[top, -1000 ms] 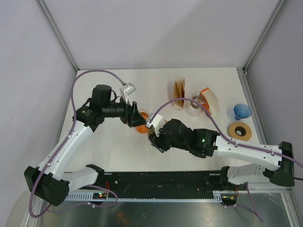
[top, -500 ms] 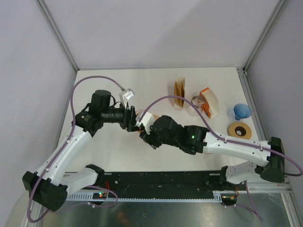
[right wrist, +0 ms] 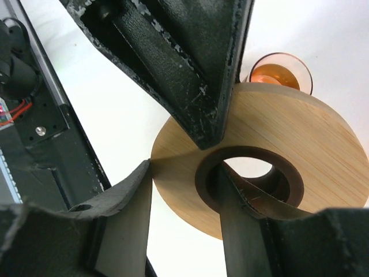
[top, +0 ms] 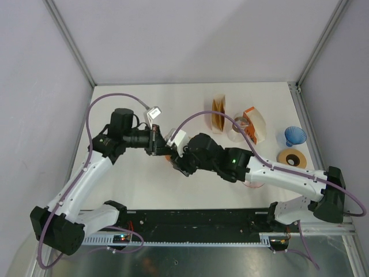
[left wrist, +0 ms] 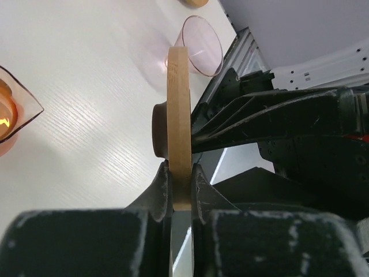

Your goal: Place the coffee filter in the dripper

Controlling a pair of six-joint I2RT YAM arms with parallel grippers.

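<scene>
Since a second earlier the left gripper [left wrist: 181, 180] has gone from spread to clenched, and it now pinches the rim of a wooden ring [left wrist: 179, 98] held on edge. Meanwhile the right gripper [right wrist: 184, 173] has travelled leftward to meet it. The right jaws also grasp this ring, one finger through its dark-collared hole and the other at the outer edge. The left forearm lies level and points right. The right arm stretches across from its base, wrist pointing left. An orange-tinted cup [right wrist: 281, 70] stands just beyond the jaws, behind the ring. The coffee filters [top: 218, 113] stand well apart from both pairs of jaws, further out on the table [top: 259, 98]. A clear cup [left wrist: 202, 45] lies beyond the left jaws.
</scene>
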